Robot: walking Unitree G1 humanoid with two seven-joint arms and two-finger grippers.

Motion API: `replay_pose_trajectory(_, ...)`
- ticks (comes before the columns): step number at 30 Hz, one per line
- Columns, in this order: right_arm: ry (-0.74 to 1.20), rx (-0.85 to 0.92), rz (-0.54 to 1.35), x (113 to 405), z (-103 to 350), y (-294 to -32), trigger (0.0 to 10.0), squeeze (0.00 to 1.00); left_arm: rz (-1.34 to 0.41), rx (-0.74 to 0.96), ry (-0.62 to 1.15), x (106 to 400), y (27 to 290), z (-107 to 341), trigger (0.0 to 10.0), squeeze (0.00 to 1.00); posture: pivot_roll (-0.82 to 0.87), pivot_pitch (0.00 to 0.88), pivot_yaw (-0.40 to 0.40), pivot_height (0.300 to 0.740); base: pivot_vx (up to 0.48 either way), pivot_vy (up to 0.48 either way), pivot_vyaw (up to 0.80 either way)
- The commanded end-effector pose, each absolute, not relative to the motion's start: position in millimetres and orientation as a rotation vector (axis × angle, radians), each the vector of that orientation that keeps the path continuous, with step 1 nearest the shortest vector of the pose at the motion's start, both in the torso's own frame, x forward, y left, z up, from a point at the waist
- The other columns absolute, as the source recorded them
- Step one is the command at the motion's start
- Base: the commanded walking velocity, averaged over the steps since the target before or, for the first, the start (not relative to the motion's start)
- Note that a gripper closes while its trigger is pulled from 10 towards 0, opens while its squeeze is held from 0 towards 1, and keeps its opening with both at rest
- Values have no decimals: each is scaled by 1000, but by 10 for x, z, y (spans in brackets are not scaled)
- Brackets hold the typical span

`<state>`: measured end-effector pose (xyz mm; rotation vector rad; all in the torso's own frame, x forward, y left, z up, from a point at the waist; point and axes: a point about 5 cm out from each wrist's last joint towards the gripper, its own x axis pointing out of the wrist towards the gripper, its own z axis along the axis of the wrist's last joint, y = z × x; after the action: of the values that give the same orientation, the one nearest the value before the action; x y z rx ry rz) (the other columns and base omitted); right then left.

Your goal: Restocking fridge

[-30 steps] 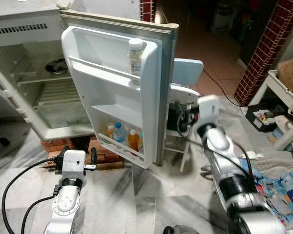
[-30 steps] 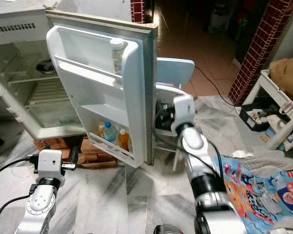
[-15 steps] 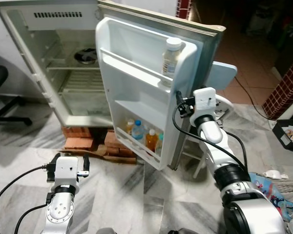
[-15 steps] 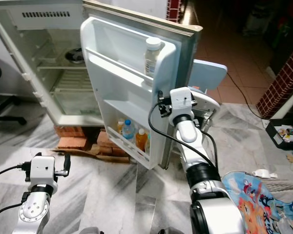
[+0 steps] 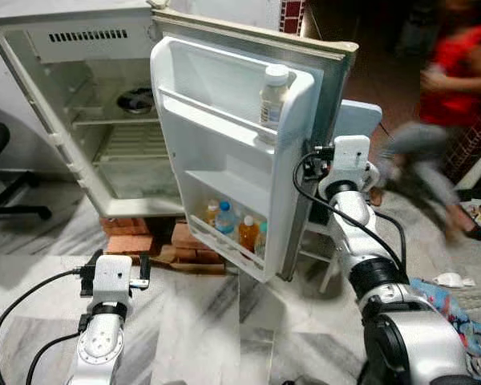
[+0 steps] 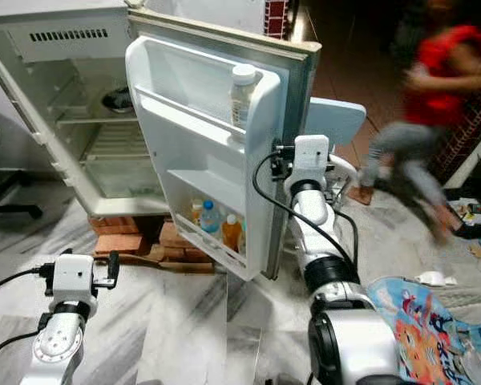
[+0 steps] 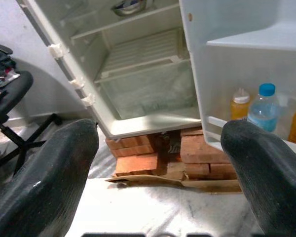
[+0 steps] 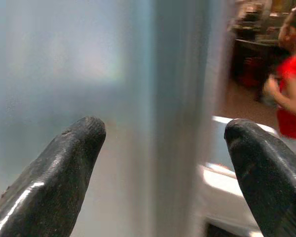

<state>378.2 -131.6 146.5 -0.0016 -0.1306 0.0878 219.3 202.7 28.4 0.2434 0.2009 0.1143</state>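
Red-clad person [image 5: 453, 88] newly behind fridge door [image 5: 248, 160]

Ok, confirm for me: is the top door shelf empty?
No, a pale bottle stands upright on the fridge door's top shelf.

Left hand [image 7: 160, 168] held low with fingers spread wide, right hand [image 8: 163, 163] raised forward, fingers likewise apart

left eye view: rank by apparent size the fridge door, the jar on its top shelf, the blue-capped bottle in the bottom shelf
1. White open fridge door, by far the largest.
2. Pale white-lidded jar.
3. Clear blue-capped bottle, partly hidden behind the shelf rail, so its rank below the jar is unsure.
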Motion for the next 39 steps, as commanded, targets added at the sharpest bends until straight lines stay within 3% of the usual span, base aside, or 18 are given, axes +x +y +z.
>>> replay_pose_trajectory(1, -150, 6, 137, 3852, 1586, -1207, 10000, 0, 112, 246, 203, 2188, 2052, 304, 10000, 0, 63, 11, 14, 740, 0, 0, 0)
replay_pose_trajectory(6, -135, 38, 173, 3920, 1663, -1124, 10000, 0, 111, 245, 211, 2154, 2068, 295, 10000, 0, 79, 11, 10, 740, 0, 0, 0)
replay_pose_trajectory(11, -141, 214, 376, 3913, 1729, -930, 10000, 0, 113, 244, 214, 2123, 2073, 298, 10000, 0, 88, 10, 7, 740, 0, 0, 0)
replay_pose_trajectory(13, -171, 326, 582, 3842, 1772, -776, 10000, 0, 112, 241, 215, 2115, 2074, 297, 10000, 0, 88, 10, 8, 740, 0, 0, 0)
replay_pose_trajectory(14, -202, 414, 791, 3722, 1797, -659, 10000, 0, 106, 238, 218, 2108, 2071, 294, 10000, 0, 82, 10, 11, 740, 0, 0, 0)
replay_pose_trajectory(17, -200, 451, 865, 3667, 1792, -632, 10000, 0, 105, 233, 219, 2102, 2072, 292, 10000, 0, 77, 9, 13, 740, 0, 0, 0)
replay_pose_trajectory(19, -184, 569, 1158, 3330, 1776, -624, 10000, 0, 120, 219, 220, 2038, 2091, 287, 10000, 0, 77, 11, 13, 740, 0, 0, 0)
replay_pose_trajectory(24, -80, 508, 1240, 3120, 1515, -772, 10000, 0, 134, 208, 211, 1893, 2098, 289, 10000, 0, 78, 14, 13, 740, 0, 0, 0)
replay_pose_trajectory(33, 251, 218, 1275, 2609, 835, -1159, 10000, 0, 111, 236, 195, 1704, 2021, 299, 10000, 0, 78, 24, 4, 740, 0, 0, 0)
replay_pose_trajectory(39, 243, 55, 1114, 2645, 697, -1168, 10000, 0, 106, 234, 178, 1796, 1997, 346, 10000, 0, 65, 23, 11, 740, 0, 0, 0)
